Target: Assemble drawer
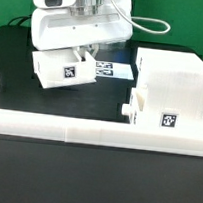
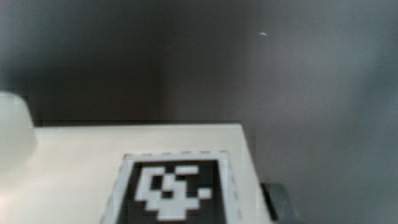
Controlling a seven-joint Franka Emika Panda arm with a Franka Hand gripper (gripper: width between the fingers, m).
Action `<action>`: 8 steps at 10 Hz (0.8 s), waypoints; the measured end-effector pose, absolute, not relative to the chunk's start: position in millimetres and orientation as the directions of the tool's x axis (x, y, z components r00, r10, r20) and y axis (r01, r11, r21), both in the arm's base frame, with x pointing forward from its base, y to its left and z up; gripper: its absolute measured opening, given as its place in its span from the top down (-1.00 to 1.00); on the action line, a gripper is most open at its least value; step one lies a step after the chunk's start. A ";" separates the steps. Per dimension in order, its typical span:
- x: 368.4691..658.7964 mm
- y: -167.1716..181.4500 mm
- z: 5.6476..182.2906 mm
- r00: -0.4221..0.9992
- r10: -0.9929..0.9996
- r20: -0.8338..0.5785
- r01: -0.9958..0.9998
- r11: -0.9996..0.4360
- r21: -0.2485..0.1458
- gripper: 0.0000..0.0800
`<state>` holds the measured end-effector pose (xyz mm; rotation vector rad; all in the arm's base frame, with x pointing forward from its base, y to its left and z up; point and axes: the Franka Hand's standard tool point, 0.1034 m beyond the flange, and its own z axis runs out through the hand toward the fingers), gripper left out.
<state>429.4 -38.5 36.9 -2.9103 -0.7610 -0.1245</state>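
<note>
Gripper fingers are closed on a small drawer box lifted above the table, so the carrying step is judged underway, with alignment to the housing opening needed next.

Small box left of housing; rail in front.
</note>
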 end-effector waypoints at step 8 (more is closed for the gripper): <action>456.7 -33.6 46.3 0.375 0.920 0.113 0.927 -0.373 -0.038 0.89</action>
